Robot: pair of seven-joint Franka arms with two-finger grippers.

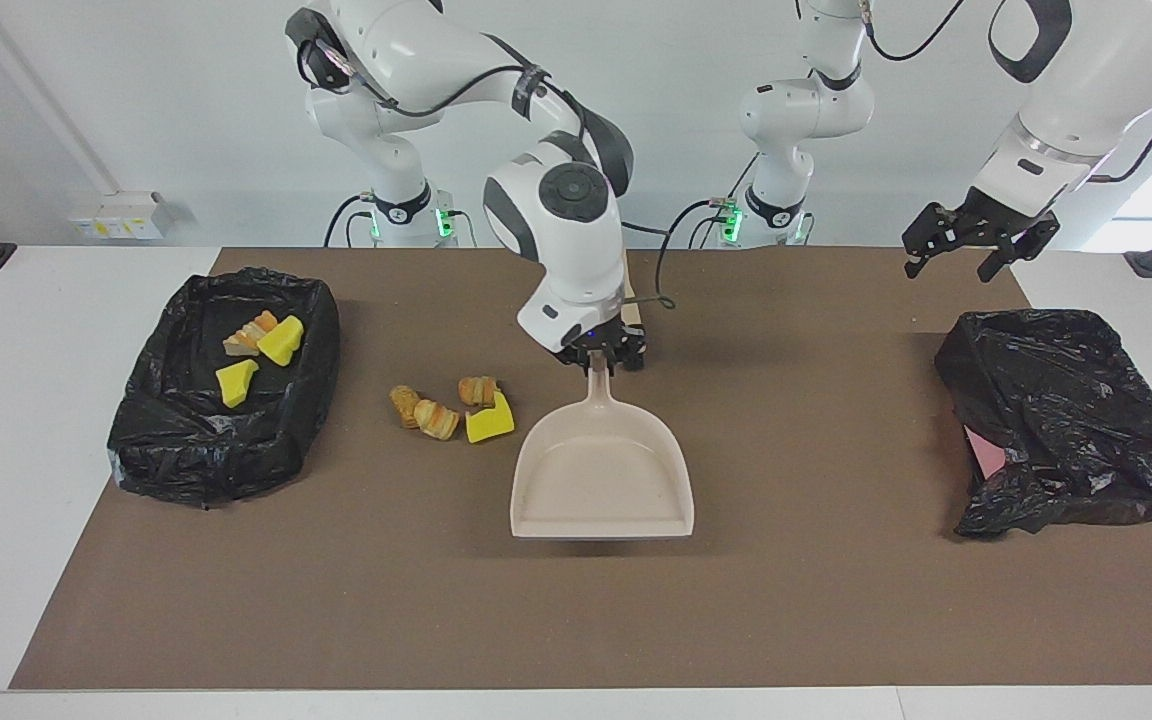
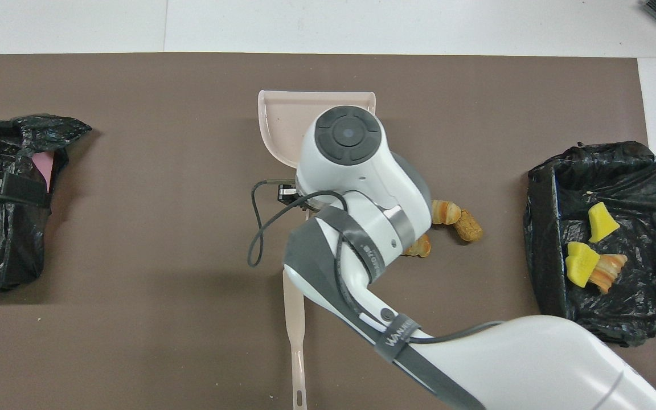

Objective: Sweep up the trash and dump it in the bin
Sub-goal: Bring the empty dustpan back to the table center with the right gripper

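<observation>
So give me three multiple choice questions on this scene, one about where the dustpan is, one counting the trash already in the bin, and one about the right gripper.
1. The dustpan is:
A. in the bin
B. beside the loose trash on the mat
C. on the crumpled bag

2. Trash pieces in the lined bin:
A. three
B. none
C. seven

3. The right gripper is:
A. open over the bin
B. shut on the brush
C. shut on the dustpan handle

Answers: 1 B, it is held in the air next to the loose trash. 2 A, two yellow wedges and one striped chunk lie inside. 3 C, it clamps the handle's top.
</observation>
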